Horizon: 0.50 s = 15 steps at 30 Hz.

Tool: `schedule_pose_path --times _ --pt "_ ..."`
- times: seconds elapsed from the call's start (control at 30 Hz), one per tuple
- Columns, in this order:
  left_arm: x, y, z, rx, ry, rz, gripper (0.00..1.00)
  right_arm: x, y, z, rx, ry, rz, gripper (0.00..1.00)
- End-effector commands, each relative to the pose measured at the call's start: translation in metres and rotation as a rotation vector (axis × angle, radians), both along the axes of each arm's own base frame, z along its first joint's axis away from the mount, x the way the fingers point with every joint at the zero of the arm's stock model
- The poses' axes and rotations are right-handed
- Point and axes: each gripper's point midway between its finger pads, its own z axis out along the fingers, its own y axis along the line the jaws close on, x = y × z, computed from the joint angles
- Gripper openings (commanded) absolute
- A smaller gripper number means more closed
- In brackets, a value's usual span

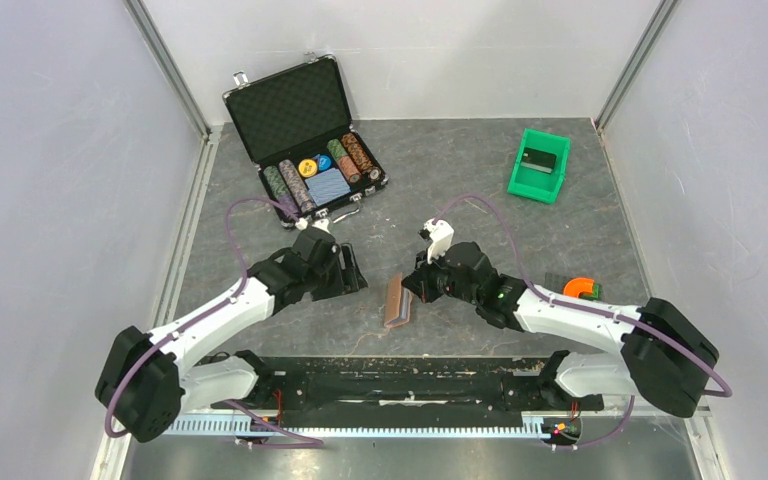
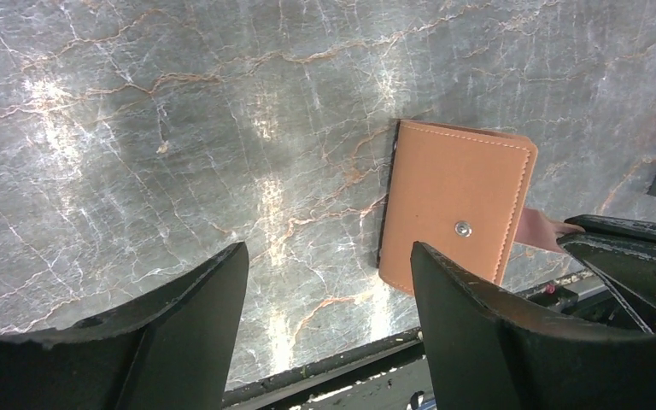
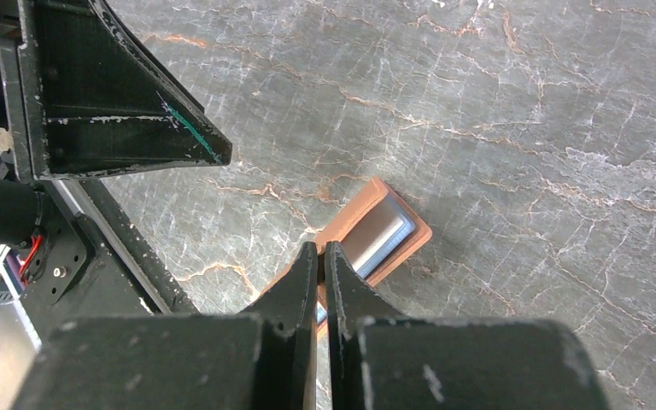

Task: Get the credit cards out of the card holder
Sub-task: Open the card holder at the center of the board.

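Right gripper [image 1: 417, 283] is clamped tight on a flap of the card holder [image 1: 397, 301], tipping it up on the surface [image 1: 460, 180] near the arms. Left gripper [image 1: 352, 270] hovers at its 10 o'clock, spread wide and not touching. The chip case [image 1: 305, 135] sits at 11, the green bin [image 1: 540, 165] between 1 and 2, and an orange item [image 1: 582, 288] at 3, all well apart.

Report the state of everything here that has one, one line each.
holder: open, one flap pinched.
card: inside holder.
left end effector: open, empty, beside holder.
right end effector: shut on holder's flap.
case: open, lid up, chips inside.
bin: holds a black item.
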Motion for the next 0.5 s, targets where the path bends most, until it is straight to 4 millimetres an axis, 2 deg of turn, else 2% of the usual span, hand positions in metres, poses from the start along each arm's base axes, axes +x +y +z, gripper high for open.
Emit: schedule_pose_path --times 0.0,0.2,0.47 --pt "0.010 -0.005 0.031 -0.039 -0.072 0.013 0.77 0.001 0.008 0.031 0.087 -0.058 0.031 0.00" --pt "0.006 -0.019 0.044 -0.112 -0.060 -0.036 0.78 -0.002 0.014 0.038 0.113 -0.052 0.058 0.00" --pt "-0.002 -0.032 0.040 -0.171 -0.045 -0.103 0.77 0.000 0.019 0.041 0.133 -0.059 0.066 0.00"
